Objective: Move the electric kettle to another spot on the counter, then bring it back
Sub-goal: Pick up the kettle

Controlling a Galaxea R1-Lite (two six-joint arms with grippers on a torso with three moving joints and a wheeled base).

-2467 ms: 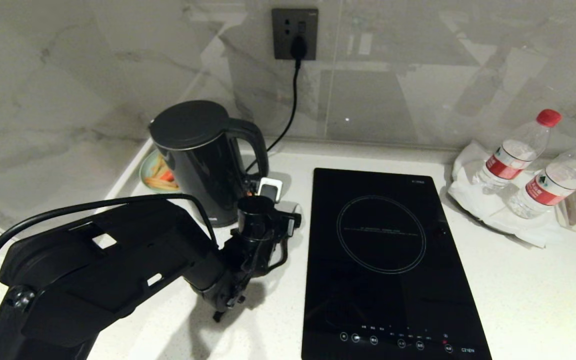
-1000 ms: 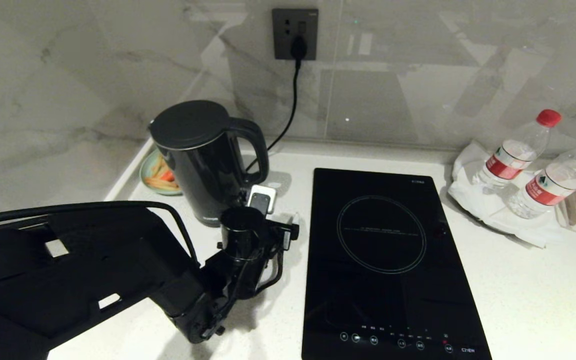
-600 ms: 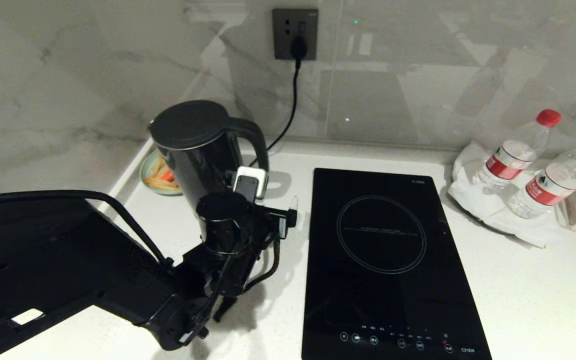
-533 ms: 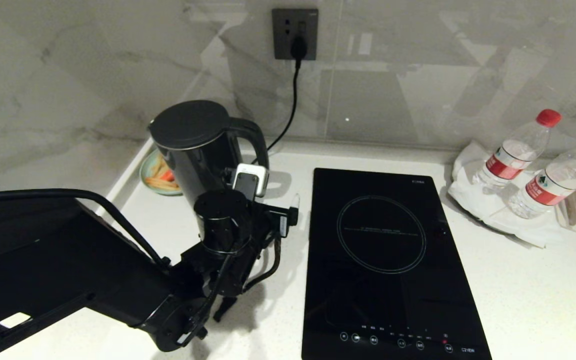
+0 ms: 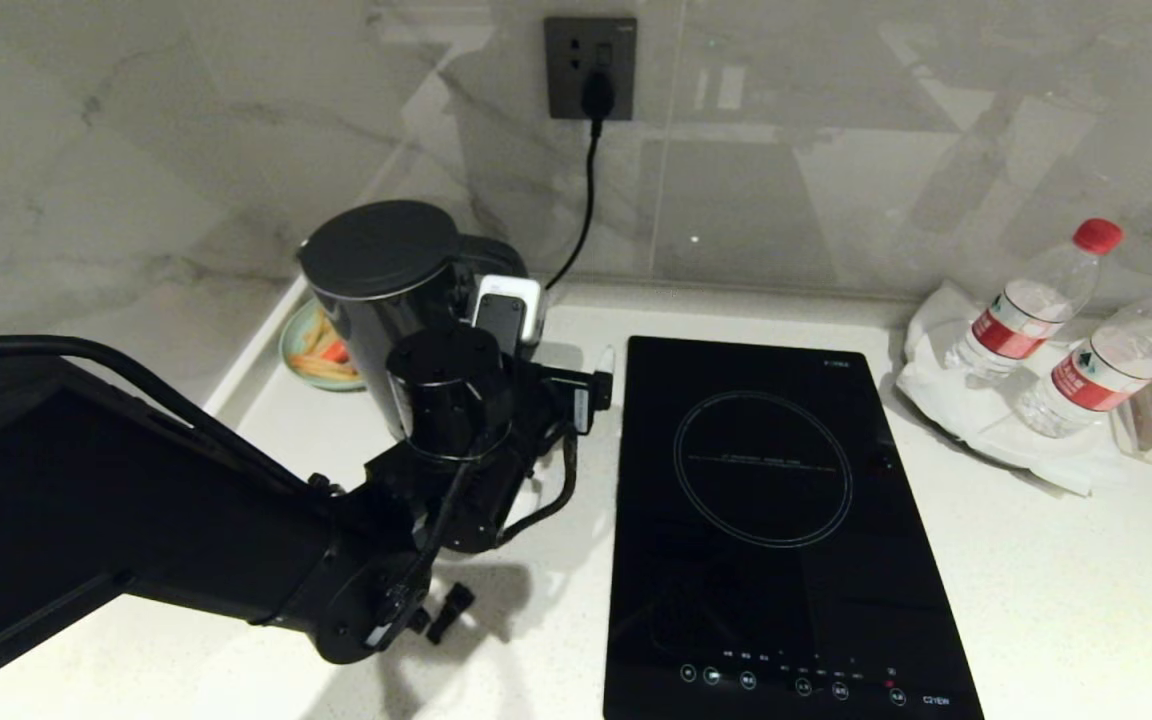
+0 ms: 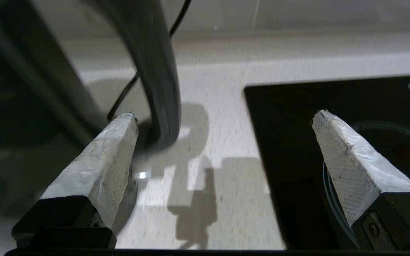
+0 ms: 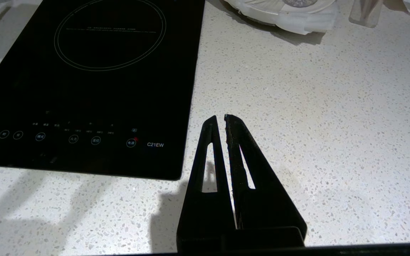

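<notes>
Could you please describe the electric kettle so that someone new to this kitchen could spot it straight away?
Find the dark wall socket and follow its black cord down to the counter's back left corner. There stands the electric kettle, left of the hob: the only tall glossy black jug with a flat round lid.

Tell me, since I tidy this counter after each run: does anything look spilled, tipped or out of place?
Nothing is spilled or tipped. The electric kettle stands upright on the counter. Only oddity: two water bottles stand on crumpled white wrapping by the wall.
</notes>
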